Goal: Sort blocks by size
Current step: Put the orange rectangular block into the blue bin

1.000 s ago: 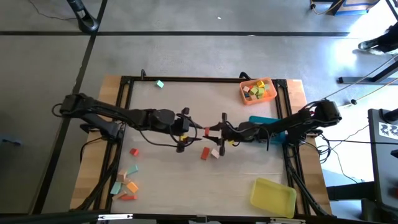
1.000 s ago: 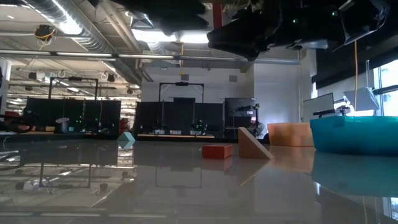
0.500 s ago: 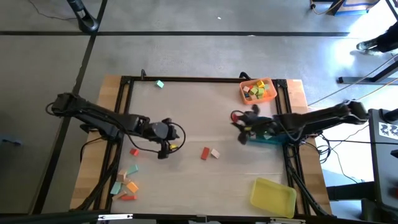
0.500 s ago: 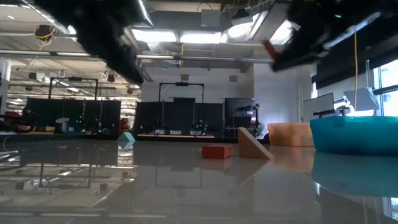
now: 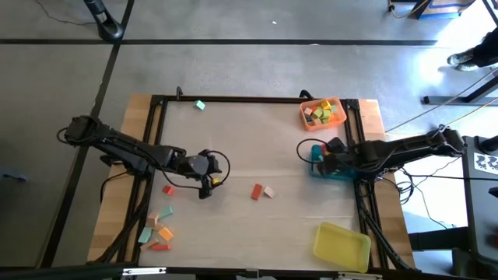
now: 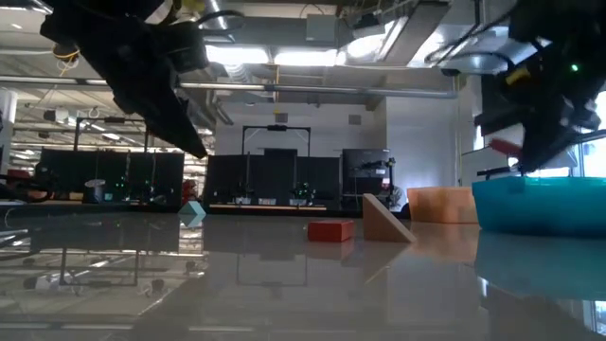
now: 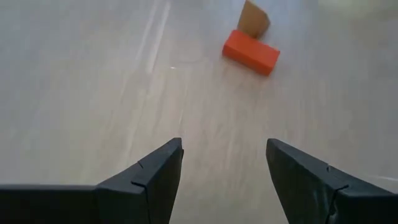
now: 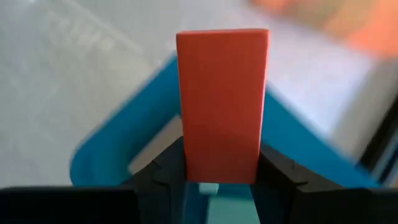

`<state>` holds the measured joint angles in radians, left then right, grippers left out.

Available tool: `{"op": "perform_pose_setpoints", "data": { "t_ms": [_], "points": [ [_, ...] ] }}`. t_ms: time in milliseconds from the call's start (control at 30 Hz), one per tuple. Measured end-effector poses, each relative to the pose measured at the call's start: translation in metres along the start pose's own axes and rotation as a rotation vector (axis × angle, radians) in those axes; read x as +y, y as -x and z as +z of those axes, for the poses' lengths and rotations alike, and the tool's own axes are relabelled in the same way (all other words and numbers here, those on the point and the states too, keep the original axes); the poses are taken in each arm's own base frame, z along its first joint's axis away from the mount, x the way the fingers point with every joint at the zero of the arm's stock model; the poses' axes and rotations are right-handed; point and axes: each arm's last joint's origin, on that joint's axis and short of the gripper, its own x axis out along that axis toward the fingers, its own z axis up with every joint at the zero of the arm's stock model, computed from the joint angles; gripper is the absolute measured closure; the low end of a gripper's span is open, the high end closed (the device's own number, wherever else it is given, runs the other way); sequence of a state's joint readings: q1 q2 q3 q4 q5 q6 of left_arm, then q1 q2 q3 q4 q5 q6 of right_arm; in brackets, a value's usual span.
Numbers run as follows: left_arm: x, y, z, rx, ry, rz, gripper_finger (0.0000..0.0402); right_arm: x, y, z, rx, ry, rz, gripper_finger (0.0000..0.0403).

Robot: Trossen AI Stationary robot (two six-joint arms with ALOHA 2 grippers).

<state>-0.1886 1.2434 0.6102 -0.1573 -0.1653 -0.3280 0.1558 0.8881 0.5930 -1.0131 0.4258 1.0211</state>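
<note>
The right gripper (image 8: 221,180) is stretched out over the blue tray (image 5: 336,173), pinching a red block (image 8: 222,102) upright between its fingers (block sits right above the tray's far rim). The left gripper (image 7: 224,168) hangs above bare table (image 5: 249,148) left of center, fingers spread wide with nothing in them, pointing toward a red bar (image 7: 251,52) and a tan block (image 7: 253,18) lying just beside each other.
</note>
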Motion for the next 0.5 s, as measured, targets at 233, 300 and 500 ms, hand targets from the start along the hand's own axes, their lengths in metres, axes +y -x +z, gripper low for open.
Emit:
{"op": "perform_pose_setpoints", "data": {
  "t_ms": [233, 300, 500],
  "points": [
    [-0.002, 0.000, 0.007, -0.070, -0.035, -0.022, 0.0181, -0.005, -0.023, -0.018, 0.081, -0.059, 0.000, 0.0264],
    [-0.003, 0.001, 0.010, -0.102, -0.033, -0.032, 0.0181, -0.005, -0.024, -0.019, 0.079, -0.060, 0.004, 0.0256],
    [-0.006, -0.010, 0.014, -0.150, -0.052, -0.041, 0.0181, -0.005, -0.024, -0.019, 0.086, -0.048, 0.007, 0.0191]
  ]
}}
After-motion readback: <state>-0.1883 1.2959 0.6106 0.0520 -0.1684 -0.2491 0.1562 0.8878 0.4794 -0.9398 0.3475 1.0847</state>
